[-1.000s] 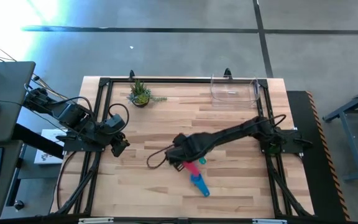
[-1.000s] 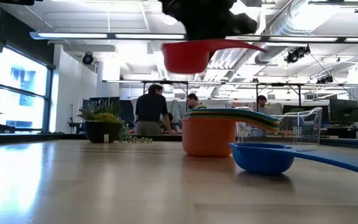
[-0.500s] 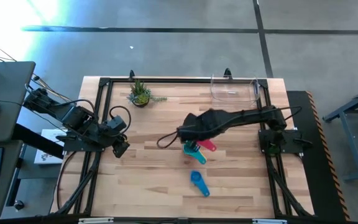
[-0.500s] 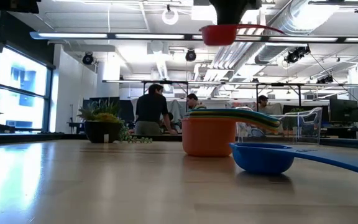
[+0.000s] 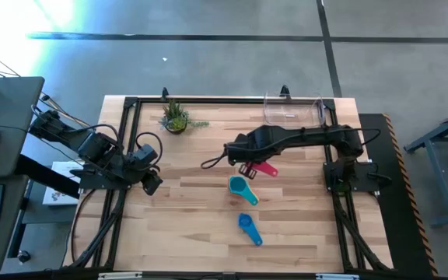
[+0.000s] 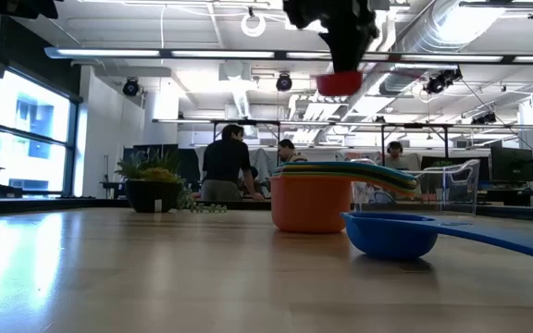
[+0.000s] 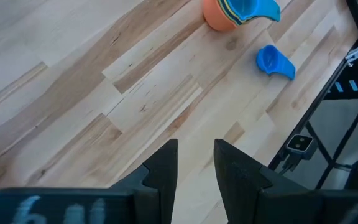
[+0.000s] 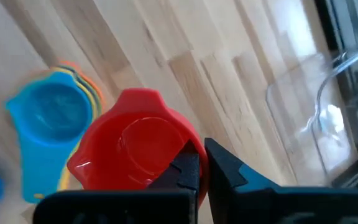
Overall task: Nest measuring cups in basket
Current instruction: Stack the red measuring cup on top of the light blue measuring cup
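One red cup [image 8: 135, 152] hangs clenched in the right claw [image 5: 247, 166] above the worktop [image 5: 193, 225], at one o'clock of one nested stack [image 5: 241, 187] and one blue cup [image 5: 248, 227].

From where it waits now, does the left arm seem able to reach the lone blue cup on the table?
Probably yes. The left gripper waits at the table's left side, fingers slightly open. Bare wood lies between it and the blue cup. The right gripper, shut on the red cup, is farther back, beyond the nested stack.
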